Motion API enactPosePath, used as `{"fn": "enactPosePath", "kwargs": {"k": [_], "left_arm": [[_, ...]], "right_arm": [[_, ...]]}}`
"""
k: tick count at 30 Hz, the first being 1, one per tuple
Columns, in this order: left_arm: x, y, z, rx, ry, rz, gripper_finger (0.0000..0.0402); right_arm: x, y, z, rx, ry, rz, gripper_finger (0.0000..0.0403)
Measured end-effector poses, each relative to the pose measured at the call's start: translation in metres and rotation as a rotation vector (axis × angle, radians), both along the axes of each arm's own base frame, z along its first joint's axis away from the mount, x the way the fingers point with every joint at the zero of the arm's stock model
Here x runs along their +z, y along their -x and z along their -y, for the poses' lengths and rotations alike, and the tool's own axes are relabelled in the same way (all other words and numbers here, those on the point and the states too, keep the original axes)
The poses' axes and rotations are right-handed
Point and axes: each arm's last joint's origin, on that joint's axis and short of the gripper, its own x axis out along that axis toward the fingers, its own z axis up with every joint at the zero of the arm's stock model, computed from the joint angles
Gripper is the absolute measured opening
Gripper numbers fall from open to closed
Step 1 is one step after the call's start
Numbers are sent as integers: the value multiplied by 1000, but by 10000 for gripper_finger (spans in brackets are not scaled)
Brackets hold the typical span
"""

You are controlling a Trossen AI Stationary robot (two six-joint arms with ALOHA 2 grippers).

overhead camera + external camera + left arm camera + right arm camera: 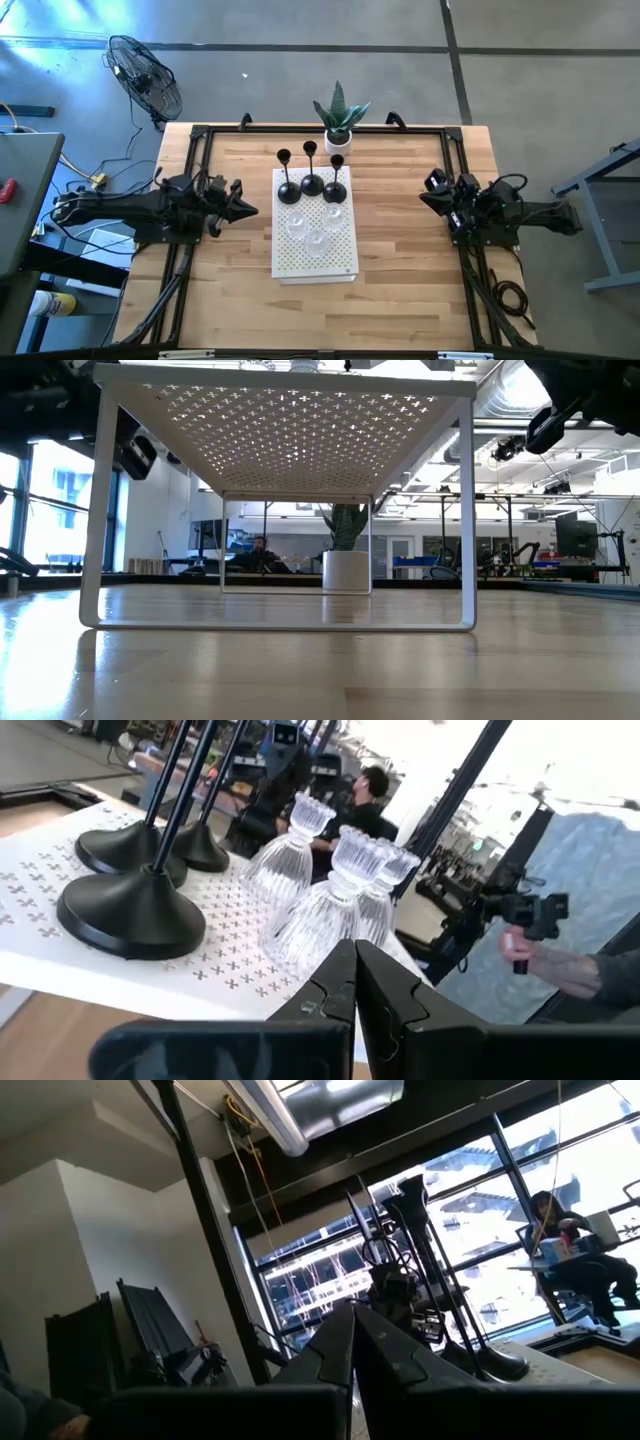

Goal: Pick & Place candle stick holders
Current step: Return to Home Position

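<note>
At the left of the high view, my left arm is held up over the left side of the table [400, 290]. The left gripper [243, 210] points to the right, toward the shelf, near its left edge but not touching it. In the left wrist view its jaws are closed together, with nothing between them.

In the centre of the frame stands the white perforated shelf [290, 262], and all the candle stick holders are on top of it. The three black holders [312, 185] stand in a row along the upper end of the shelf. Each one is upright: domed base down, thin stem vertical, small cup at the top. Just below them the three clear glass holders [316, 243] make a small triangle. They are also upright, with the wide ribbed part down and the narrow cup up. Above the shelf, at the table's upper edge, is a green plant in a white pot [340, 115].

At the right of the frame my right arm is folded. The right gripper [428, 195] points left toward the shelf and is well apart from it. In the right wrist view its jaws are closed on nothing.
</note>
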Motion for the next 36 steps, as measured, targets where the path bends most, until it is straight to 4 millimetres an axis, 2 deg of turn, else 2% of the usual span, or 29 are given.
{"fn": "enactPosePath", "kwargs": {"k": [16, 23, 29, 33, 36], "left_arm": [[-28, 0, 0, -5, 39, -53, 0], [-32, 0, 0, 13, 37, -79, 0], [-43, 1, 0, 4, -4, -178, 0], [-53, 2, -1, 38, 29, -290, 0], [-54, 2, -1, 40, 50, -303, 0]], "right_arm": [[-4, -2, 0, 0, -30, -51, 0], [-6, -3, 0, 0, -30, -65, 0], [-7, -3, 0, -1, -29, -81, 0], [-9, -4, 0, -1, -29, -103, 0], [-12, -5, 1, -2, -30, -129, 0]]}}
